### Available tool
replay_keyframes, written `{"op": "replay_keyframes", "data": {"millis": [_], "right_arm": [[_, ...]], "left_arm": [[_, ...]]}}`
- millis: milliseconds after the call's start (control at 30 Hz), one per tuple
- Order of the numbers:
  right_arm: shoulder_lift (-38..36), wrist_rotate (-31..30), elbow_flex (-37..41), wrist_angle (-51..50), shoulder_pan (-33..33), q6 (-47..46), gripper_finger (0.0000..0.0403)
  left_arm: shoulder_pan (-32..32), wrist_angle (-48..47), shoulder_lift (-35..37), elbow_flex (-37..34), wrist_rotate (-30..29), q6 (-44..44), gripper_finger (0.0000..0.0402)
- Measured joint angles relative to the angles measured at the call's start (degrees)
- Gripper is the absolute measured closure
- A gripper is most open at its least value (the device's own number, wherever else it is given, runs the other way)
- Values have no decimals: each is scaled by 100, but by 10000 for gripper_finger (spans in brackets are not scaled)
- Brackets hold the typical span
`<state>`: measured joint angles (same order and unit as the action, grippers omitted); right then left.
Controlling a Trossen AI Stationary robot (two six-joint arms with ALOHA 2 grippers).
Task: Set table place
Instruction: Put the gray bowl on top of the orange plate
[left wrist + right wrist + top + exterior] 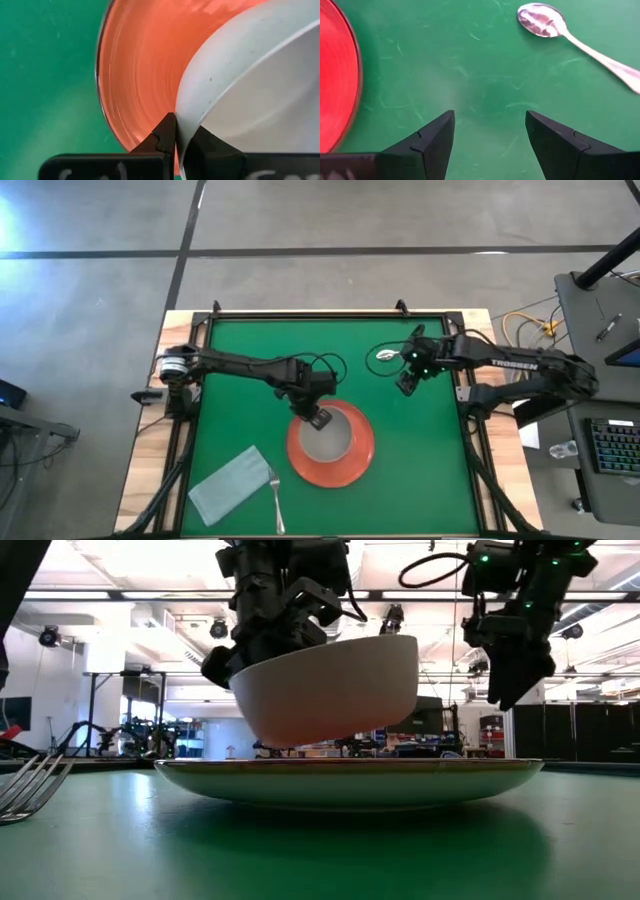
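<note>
A grey bowl (330, 440) hangs tilted over the round orange-red plate (360, 465), which lies on the green table (420, 470). My left gripper (316, 418) is shut on the bowl's rim; it also shows in the low view (232, 665). My right gripper (407, 385) is open and empty above the table, a little nearer than the silver spoon (383, 357), which lies flat at the far right. In the right wrist view the spoon (545, 22) lies ahead of my open fingers. A silver fork (275, 498) lies near the front edge. My left gripper pinches the bowl's rim (181, 131) on its far left side, one finger outside the wall (165, 135) and one inside the hollow (210, 146). The fingers come slanting down from the table's far left. The bowl (330, 685) is tilted, held just above the plate (350, 778).
A folded grey-green napkin (232, 485) lies at the near left beside the fork, whose tines (30, 785) show in the low view. Bare green table lies to the right of the plate (337, 75) and at the far left.
</note>
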<state>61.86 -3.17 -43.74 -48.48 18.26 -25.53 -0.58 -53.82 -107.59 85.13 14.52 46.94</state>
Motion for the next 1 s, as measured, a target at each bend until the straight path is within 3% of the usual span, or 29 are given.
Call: {"op": "replay_keyframes", "data": {"millis": [400,767,1000], "right_arm": [[15,-143,32,198,-587,-440,165],[170,-148,30,373,-667,-451,165],[195,-281,25,452,-664,-446,165]], "left_arm": [[221,133,-10,-40,-293,373,402],[256,680,-44,-113,-305,371,401],[269,688,-44,-209,-292,317,373]]}}
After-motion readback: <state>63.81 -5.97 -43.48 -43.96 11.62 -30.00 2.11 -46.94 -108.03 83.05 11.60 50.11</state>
